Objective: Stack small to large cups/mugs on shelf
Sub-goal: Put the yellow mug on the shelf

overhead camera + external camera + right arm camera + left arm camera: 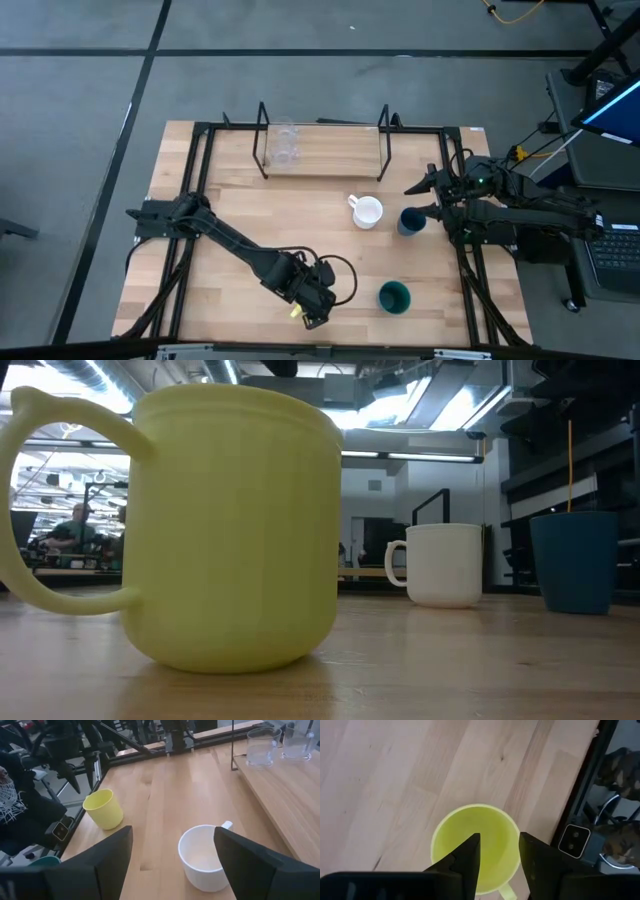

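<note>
Left wrist view puts our left end effector (497, 851), fingers apart, directly above the upright yellow mug (472, 845) at the counter's (240, 205) near edge, with the shelf (325, 148) well beyond at the far side.

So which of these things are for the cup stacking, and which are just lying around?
For the job: shelf, two glass cups on it, yellow mug, white mug, dark blue cup, dark green cup, left tool above the yellow mug, right tool by the white mug.
Just around: yellow cable, keyboard, person behind.
</note>
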{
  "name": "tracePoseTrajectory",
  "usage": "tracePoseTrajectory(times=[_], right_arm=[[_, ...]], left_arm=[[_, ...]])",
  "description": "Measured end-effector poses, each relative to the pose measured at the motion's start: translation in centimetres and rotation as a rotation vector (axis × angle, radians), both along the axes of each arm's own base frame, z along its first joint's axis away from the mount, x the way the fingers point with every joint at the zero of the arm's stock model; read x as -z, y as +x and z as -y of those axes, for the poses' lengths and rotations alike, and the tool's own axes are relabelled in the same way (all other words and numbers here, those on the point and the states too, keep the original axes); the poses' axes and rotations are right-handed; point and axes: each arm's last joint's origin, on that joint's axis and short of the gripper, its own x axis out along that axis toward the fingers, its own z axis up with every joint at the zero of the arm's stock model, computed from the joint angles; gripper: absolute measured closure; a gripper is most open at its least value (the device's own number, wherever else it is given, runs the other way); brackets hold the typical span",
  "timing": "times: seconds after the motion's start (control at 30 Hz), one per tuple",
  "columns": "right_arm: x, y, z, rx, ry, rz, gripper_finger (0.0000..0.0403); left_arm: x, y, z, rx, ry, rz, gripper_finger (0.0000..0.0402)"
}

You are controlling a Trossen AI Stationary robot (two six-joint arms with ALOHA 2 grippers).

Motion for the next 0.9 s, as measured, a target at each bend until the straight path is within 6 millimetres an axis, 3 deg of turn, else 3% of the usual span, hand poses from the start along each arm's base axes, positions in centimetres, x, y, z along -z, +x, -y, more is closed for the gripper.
tracePoseTrajectory(times=[0.2, 0.37, 0.47, 0.9], right_arm=[[0.0, 0.0, 0.0, 0.0, 0.001, -0.002, 0.0121], [0.0, 0.0, 0.0, 0.0, 0.002, -0.004, 0.0121], [0.0, 0.0, 0.0, 0.0, 0.002, -0.003, 0.0121], [0.2, -0.1, 0.0, -0.001, 0.004, -0.017, 0.0121]], left_arm=[[-0.4, 0.0, -1.8, -0.024, -0.004, -0.057, 0.0272], [0.1, -0.6, -3.5, -0.009, -0.061, -0.249, 0.0272], [0.3, -0.1, -4.2, -0.024, -0.083, -0.246, 0.0272], [0.8, 0.7, -4.4, -0.036, -0.069, -0.206, 0.0272]])
